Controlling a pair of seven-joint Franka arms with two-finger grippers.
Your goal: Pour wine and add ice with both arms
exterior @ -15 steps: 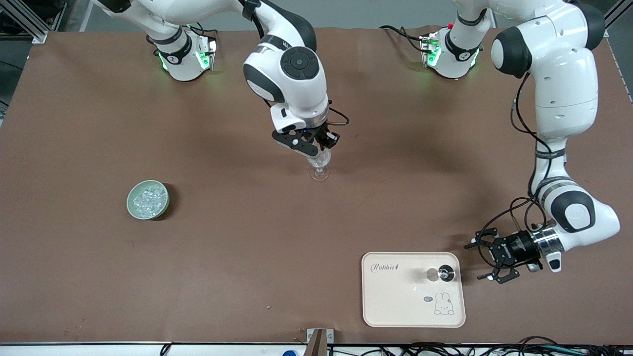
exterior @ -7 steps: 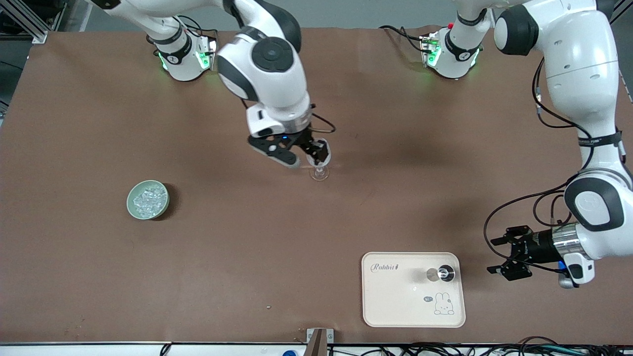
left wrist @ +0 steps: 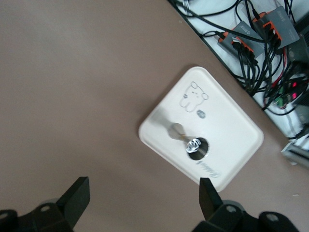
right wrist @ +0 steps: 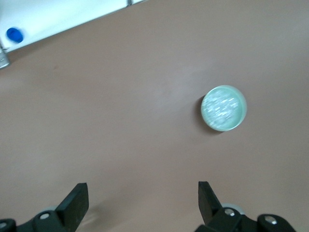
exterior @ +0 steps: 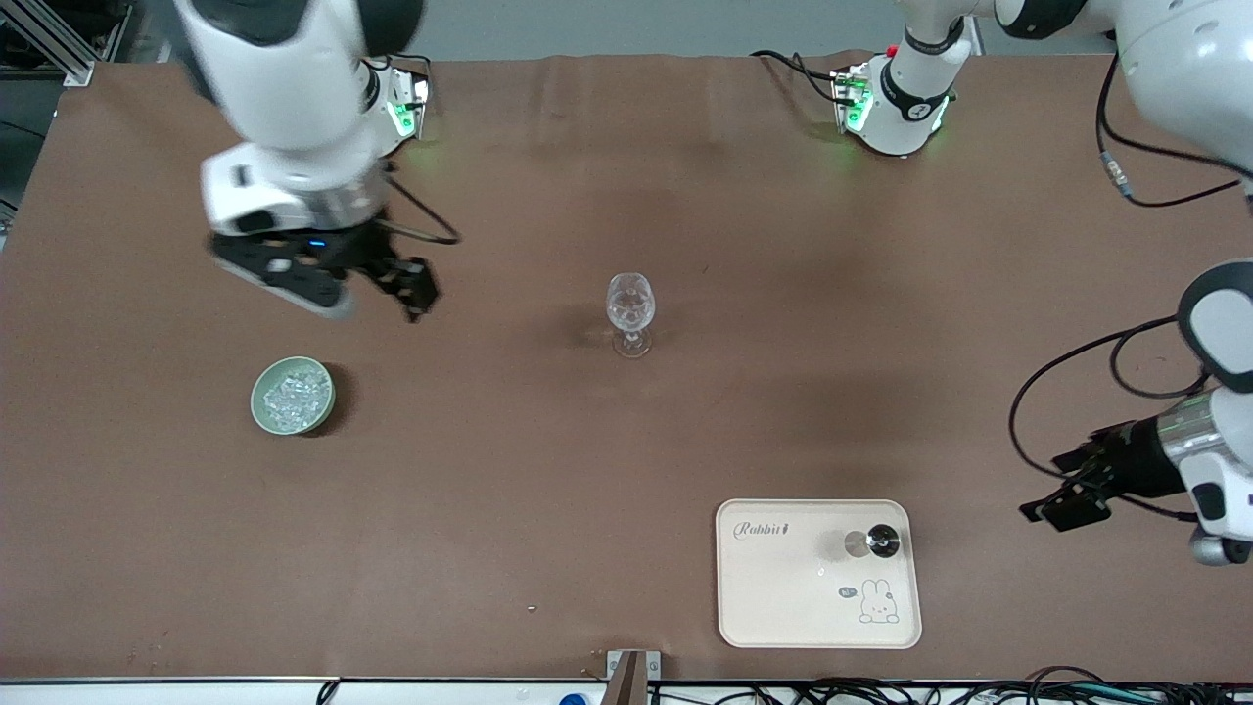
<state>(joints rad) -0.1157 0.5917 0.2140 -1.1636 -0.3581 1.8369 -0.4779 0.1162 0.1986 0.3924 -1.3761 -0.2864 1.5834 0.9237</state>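
When going for the ice (exterior: pixel 292 394), heaped in the green bowl (exterior: pixel 260 412) toward the right arm's end of the table (exterior: pixel 509 509), use the right pincer (exterior: pixel 377 294), spread wide and empty over the table close by. Expect light, hard, slick cubes, likely to squirt free: close gently on two flat faces. Leave the left pincer (exterior: pixel 1052 504), likewise wide and empty, waiting beside the tray (exterior: pixel 754 597).

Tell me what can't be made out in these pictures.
- Wine glass, front view: too small to tell whether it holds ice or wine.
- Ice in the green bowl, right wrist view: blurred, cubes uncountable.
- Left arm, front view: upper part cut off by the edge.
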